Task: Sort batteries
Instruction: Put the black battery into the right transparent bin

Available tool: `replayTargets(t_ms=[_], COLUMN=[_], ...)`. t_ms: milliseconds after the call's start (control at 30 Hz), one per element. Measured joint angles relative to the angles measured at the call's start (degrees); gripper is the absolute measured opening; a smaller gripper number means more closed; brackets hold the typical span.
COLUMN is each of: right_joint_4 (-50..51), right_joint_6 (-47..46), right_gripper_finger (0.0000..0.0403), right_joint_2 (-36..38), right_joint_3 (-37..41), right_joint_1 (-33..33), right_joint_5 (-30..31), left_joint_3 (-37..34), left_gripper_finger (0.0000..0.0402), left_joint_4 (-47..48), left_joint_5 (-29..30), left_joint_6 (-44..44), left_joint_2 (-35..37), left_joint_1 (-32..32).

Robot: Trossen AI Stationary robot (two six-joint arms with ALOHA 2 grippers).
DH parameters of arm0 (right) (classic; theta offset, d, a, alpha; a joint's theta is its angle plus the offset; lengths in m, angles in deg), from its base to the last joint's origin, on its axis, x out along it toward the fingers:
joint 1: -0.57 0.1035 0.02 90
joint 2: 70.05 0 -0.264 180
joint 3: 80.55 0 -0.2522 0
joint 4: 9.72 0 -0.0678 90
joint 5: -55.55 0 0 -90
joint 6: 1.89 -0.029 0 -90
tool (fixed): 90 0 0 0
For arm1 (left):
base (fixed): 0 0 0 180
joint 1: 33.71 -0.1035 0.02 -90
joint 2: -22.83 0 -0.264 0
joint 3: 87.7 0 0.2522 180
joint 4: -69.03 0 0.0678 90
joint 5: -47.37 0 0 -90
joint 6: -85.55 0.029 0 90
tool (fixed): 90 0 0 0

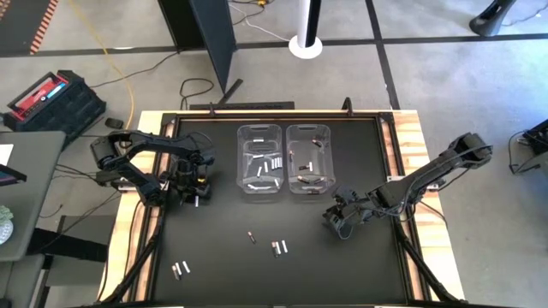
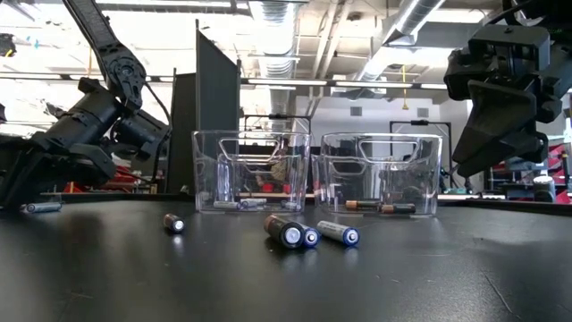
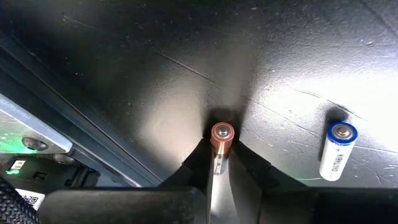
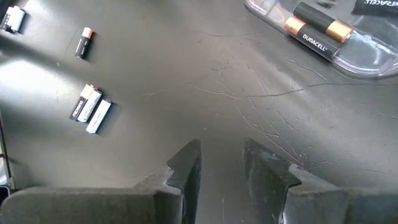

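One camera looks straight down on my table [image 1: 282, 265], one level across it, both seeing the two clear bins [image 2: 252, 170]; wrist cameras sit close above the mat.

even overhead light falls on the matte black counter [image 1: 282, 274]. in the left wrist view a bright glare patch spreads across its surface, fading to deep shadow at the corners. ceiling lights [image 2: 277, 11] glow behind, and the nearest batteries [image 2: 308, 234] look slightly soft.
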Motion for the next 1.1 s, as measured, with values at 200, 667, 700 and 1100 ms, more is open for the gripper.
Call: replayTargets(t_ms=[200, 667, 700, 1100], right_joint_4=[0.0, 0.0, 0.0, 0.0], right_joint_6=[0.0, 0.0, 0.0, 0.0], right_gripper_finger=[0.0137, 0.0137, 0.0137, 0.0137], right_joint_2=[0.0, 0.0, 0.0, 0.0], right_joint_3=[0.0, 0.0, 0.0, 0.0], right_joint_1=[0.0, 0.0, 0.0, 0.0], right_joint_5=[0.0, 0.0, 0.0, 0.0], left_joint_3=[0.0, 4.2, 4.7, 17.5], left_gripper_finger=[0.0035, 0.004, 0.004, 0.004], left_joint_4=[-0.1, 0.4, 0.6, 7.2], left_joint_5=[0.1, 1.5, 1.9, 11.4], left_joint_6=[0.0, 1.3, 1.4, 5.6], left_joint_2=[0.0, -0.2, -0.2, -0.1], left_joint_1=[0.0, 0.1, 0.1, -0.5])
